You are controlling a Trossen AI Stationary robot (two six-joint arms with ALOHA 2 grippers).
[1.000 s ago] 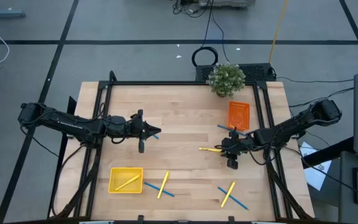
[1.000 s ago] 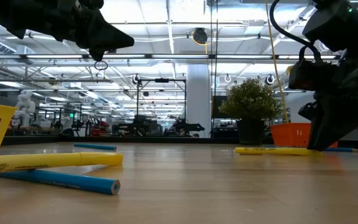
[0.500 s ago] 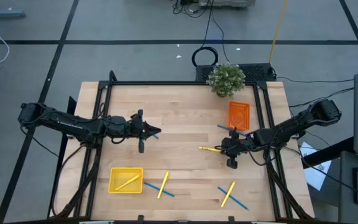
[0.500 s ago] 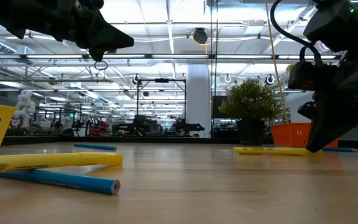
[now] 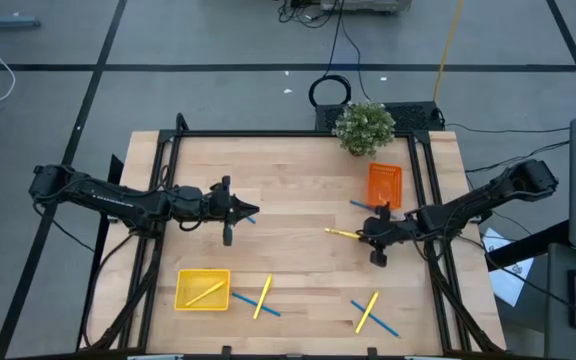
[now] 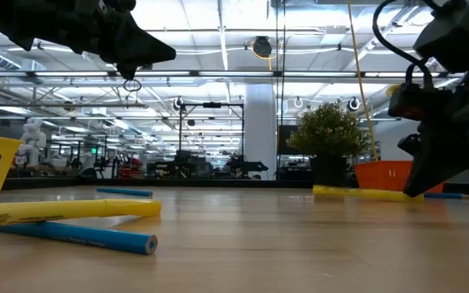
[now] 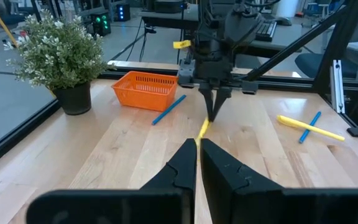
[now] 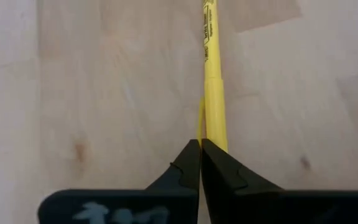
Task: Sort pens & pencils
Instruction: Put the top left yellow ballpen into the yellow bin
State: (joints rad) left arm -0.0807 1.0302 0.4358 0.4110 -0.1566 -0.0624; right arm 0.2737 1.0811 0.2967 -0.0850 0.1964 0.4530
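The tabletop [image 5: 298,190] is of light wood, inside a black frame. At its far edge stands a small plant [image 5: 364,127] in a dark pot. Just in front of the plant lies an orange tray [image 5: 384,184]. A yellow tray [image 5: 203,289] lies near the front left corner. Behind the tabletop, black cables [image 5: 329,92] lie coiled on the grey floor [image 5: 218,40], which has dark lines

Right hand [image 6: 418,192] pinches yellow pen [image 6: 357,193], one end lifted
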